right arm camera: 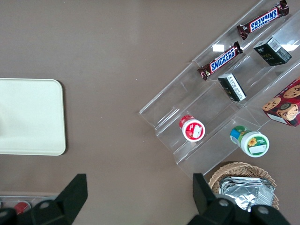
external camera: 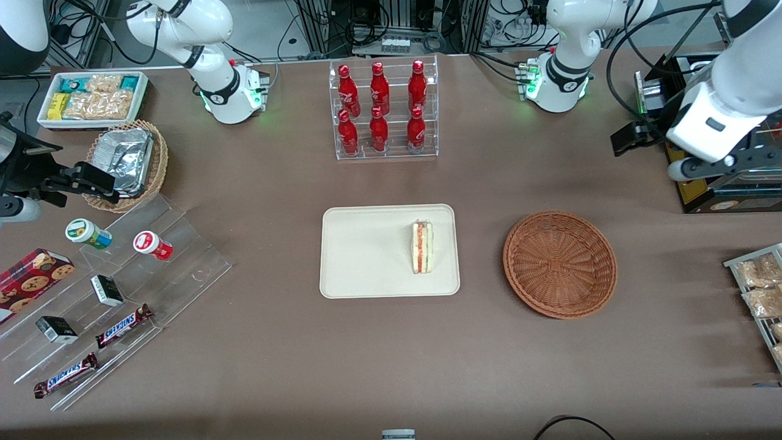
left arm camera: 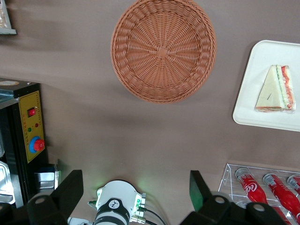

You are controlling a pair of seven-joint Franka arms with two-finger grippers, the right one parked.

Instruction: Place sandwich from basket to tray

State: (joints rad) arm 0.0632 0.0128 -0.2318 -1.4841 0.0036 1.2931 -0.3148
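Note:
The sandwich (external camera: 422,247) (left arm camera: 276,89) lies on the cream-white tray (external camera: 366,256) (left arm camera: 253,93), close to the tray's edge that faces the basket, with its layered cut edge showing. The round reddish-brown basket (external camera: 559,264) (left arm camera: 163,49) stands beside the tray, toward the working arm's end of the table, with nothing in it. My gripper (external camera: 633,138) (left arm camera: 135,192) hangs high above the table, farther from the front camera than the basket and well apart from both basket and tray. Its fingers (left arm camera: 70,192) are spread wide and hold nothing.
A clear rack of red bottles (external camera: 383,110) stands farther back than the tray. A black control box (external camera: 727,183) (left arm camera: 28,126) sits below my arm. Toward the parked arm's end are clear acrylic steps with snacks (external camera: 122,287), a tan basket with foil container (external camera: 125,162) and a white bin (external camera: 91,98).

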